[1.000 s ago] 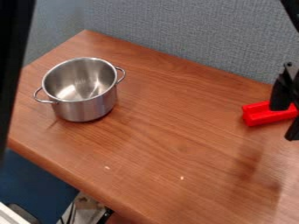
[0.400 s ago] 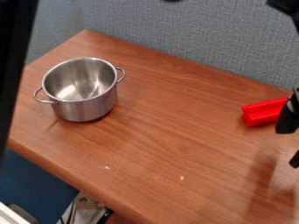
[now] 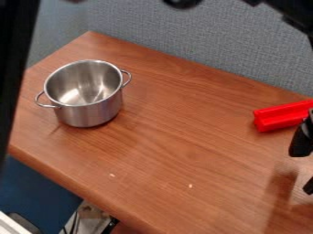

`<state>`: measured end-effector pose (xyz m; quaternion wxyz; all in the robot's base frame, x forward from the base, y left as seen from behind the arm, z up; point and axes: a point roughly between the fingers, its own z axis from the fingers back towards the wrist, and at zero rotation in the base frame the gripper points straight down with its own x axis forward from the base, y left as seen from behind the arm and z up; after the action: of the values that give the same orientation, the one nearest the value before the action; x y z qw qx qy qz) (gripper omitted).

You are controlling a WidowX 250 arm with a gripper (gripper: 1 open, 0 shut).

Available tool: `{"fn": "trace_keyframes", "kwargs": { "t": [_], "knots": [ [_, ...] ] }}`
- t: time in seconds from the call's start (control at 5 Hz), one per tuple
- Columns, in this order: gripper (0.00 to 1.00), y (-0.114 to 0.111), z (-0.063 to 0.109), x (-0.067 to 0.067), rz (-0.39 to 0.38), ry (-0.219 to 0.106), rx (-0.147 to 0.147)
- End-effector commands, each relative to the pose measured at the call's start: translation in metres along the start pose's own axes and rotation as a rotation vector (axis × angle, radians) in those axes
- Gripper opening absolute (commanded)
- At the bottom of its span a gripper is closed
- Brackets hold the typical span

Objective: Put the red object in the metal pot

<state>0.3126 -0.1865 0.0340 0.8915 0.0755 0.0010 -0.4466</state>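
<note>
- While the gripper (image 3: 303, 155) is seen only in part at the right edge of the frame, one dark finger (image 3: 301, 142) is made out just below the red object (image 3: 283, 115), w/ a second dark bit lower down at the edge.
- Jaws are spread wide, fully released; nothing is gripped btwn them.
- Red object is found lying flat on the wooden table (image 3: 171, 137), far right side, near the back edge, its long axis slanted up toward the right; its right end is cut off by the frame edge.
- Whether the finger touches the block can't be told; it is seen just beside the block's lower right end.
- Metal pot (image 3: 83, 92) is placed upright on the left part of the table, well apart from the red block, approx. the whole tabletop btwn them.
- Pot's inside is seen shiny and bare; one loop handle is seen at the left rim, another at the right rim.
- Blue-grey wall (image 3: 184, 27) is seen behind the table; a dark vertical strip is seen along the left edge, out of focus.
- Dark blurred arm parts are noted along the top edge, details not readable.
</note>
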Motion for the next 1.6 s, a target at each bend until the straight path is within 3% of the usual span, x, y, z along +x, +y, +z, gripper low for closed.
{"fn": "trace_keyframes", "kwargs": {
  "t": [0.0,0.4,1.0,1.4],
  "knots": [
    [1.0,-0.001,0.033,0.013,0.009,-0.094,0.046],
    [1.0,0.019,0.003,-0.005,0.005,-0.017,0.022],
    [1.0,0.046,0.021,-0.015,-0.153,-0.084,0.029],
    [1.0,0.046,0.036,-0.018,-0.008,-0.104,0.071]
  ]
}}
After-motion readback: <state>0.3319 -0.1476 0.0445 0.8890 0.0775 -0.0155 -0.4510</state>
